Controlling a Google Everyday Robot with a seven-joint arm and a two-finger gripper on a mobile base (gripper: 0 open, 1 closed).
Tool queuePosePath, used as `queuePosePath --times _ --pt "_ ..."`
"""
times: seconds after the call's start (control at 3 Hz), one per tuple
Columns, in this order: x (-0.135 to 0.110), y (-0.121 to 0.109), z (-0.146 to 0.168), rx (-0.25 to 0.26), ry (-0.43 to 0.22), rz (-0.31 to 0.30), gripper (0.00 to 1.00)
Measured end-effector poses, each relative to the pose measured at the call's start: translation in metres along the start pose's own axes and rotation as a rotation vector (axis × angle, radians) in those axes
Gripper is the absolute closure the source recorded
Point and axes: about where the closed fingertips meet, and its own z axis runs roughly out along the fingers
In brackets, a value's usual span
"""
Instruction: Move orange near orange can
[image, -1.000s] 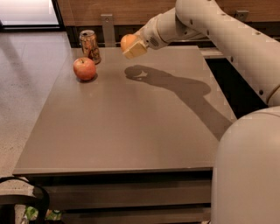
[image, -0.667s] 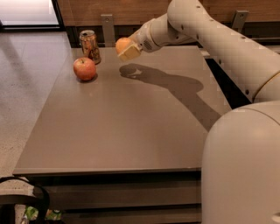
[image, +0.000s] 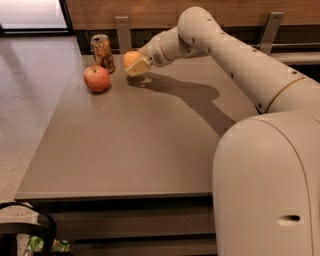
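The orange (image: 131, 57) is held in my gripper (image: 136, 64) a little above the far left part of the table (image: 135, 145). The gripper's pale fingers (image: 138, 67) are closed around it. The orange can (image: 102, 52) stands upright at the far left corner, just left of the orange, with a small gap between them. My arm reaches in from the right across the table.
A red-yellow apple (image: 96, 78) sits on the table in front of the can. A wooden wall with metal brackets (image: 123, 31) runs behind the table. The floor (image: 27, 100) lies to the left. A black object (image: 25, 235) is at the bottom left.
My gripper has carried the orange to the left and slightly lower, closer to the orange can.
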Motion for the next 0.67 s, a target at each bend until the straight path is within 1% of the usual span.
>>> queuePosePath --times 0.33,0.67 --pt "0.007 0.006 0.021 -0.013 -0.016 0.030 1.00" --pt "0.014 0.008 0.032 -0.012 -0.021 0.051 1.00"
